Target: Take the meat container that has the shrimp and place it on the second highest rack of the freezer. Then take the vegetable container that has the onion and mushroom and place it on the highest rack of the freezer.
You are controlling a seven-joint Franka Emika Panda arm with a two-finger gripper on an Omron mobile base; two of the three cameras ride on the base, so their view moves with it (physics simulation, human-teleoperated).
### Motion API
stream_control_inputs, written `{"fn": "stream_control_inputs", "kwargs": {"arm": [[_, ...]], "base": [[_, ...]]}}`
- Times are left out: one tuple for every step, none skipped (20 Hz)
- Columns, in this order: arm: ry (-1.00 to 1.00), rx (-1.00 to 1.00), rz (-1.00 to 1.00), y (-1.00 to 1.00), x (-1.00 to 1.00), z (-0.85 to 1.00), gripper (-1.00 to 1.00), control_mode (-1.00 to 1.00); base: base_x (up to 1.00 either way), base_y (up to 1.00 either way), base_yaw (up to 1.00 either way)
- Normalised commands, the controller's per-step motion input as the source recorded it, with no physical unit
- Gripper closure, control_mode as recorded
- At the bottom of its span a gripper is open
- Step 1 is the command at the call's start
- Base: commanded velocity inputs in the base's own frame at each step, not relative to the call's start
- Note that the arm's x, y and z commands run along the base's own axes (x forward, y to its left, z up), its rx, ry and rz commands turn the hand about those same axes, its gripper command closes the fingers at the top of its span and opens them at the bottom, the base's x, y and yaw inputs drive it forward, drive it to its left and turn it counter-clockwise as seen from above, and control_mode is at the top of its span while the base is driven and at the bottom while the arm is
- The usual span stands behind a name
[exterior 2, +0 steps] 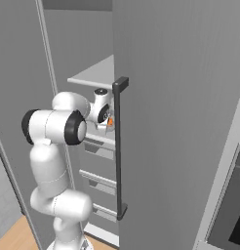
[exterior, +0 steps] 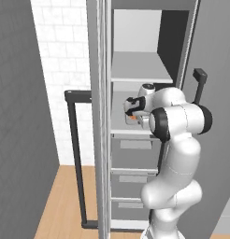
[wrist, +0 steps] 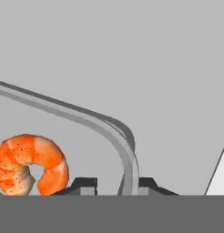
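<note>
We have the gripper pinched on the rim of the meat container: in the hand view one dark tip sits inside the wall and the other outside, with the grey rim running up between them. The shrimp lies on the tray floor at about 9 o'clock from the tips, well apart from the pinched corner.

In the left base view the gripper is reaching into the open freezer, with an orange speck of shrimp just below it. The highest rack lies at 12 o'clock above the hand, so we judge that the tray is at the level of the second shelf, the one it belongs on. Whether the tray's bottom is already touching that shelf, we cannot tell.

To do this step well, we keep the tray level so the shrimp does not slide, bring it far enough in that it rests wholly on the shelf, let it settle flat, and only then loosen the grip. We back out straight, clear of the door and its bar handle.
</note>
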Motion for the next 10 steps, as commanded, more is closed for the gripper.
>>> {"fn": "stream_control_inputs", "kwargs": {"arm": [[-0.07, 0.0, -0.02, 0.0, -0.06, 0.0, -1.0, -1.0], [-0.09, 0.0, -0.01, 0.0, -0.14, 0.0, -1.0, -1.0], [-0.09, 0.0, -0.01, 0.0, -0.19, 0.0, -1.0, -1.0], [-0.07, 0.0, 0.0, 0.0, -0.26, 0.0, -1.0, -1.0], [-0.08, 0.0, 0.0, 0.0, -0.29, 0.0, -1.0, -1.0], [-0.13, 0.0, 0.0, 0.0, -0.31, 0.09, -1.0, -1.0], [-0.17, 0.01, 0.0, 0.0, -0.41, 0.37, -1.0, -1.0], [-0.18, 0.0, 0.0, 0.1, -0.46, 0.5, -1.0, -1.0], [-0.21, 0.0, 0.0, 0.11, -0.59, 0.54, -1.0, -1.0], [-0.23, 0.0, 0.0, 0.06, -0.77, 0.57, -1.0, -1.0]], "base": [[0.0, 0.0, 0.0], [0.0, 0.0, 0.0], [0.0, 0.0, 0.0], [0.0, 0.0, 0.0], [0.0, 0.0, 0.0], [0.0, 0.0, 0.0], [0.0, 0.0, 0.0], [0.0, 0.0, 0.0], [0.0, 0.0, 0.0], [0.0, 0.0, 0.0]]}}
